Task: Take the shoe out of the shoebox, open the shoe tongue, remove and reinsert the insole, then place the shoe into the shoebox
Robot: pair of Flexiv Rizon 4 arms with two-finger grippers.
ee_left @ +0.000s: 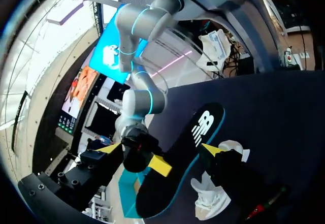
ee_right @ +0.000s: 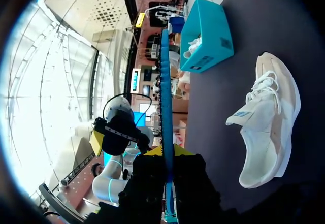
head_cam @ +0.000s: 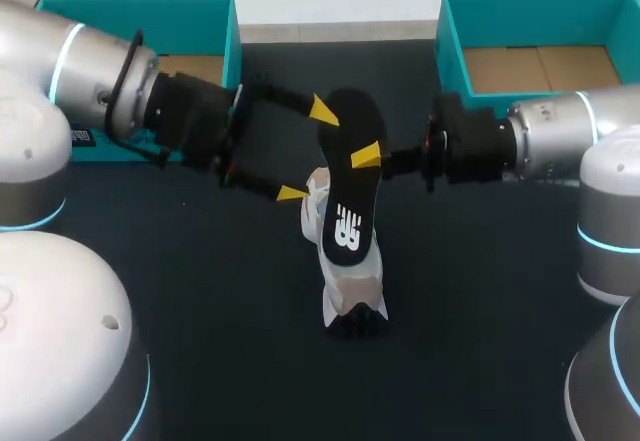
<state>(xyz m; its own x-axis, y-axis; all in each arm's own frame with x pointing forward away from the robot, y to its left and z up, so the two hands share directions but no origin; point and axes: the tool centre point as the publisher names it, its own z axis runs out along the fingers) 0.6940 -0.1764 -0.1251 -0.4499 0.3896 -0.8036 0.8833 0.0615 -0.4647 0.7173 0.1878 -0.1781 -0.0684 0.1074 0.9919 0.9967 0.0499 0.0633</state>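
Note:
A black insole [head_cam: 352,176] with a white logo and teal edge hangs upright over the table's middle. My right gripper [head_cam: 368,156] is shut on its edge; in the right wrist view the insole [ee_right: 166,97] runs edge-on out from between that gripper's [ee_right: 168,155] fingers. My left gripper [head_cam: 308,152] stands wide open at the insole's left side. In the left wrist view the insole [ee_left: 195,148] passes between its [ee_left: 161,148] spread tips without both touching. The white shoe [head_cam: 345,276] lies on the dark table under the insole, also seen as the shoe [ee_right: 269,115] and the shoe [ee_left: 216,196].
A teal shoebox [head_cam: 232,36] sits at the back left, another teal shoebox [head_cam: 448,46] with a bare cardboard floor at the back right. The teal box [ee_right: 205,36] lies beyond the shoe. My other arm's gripper [ee_right: 116,135] faces the insole.

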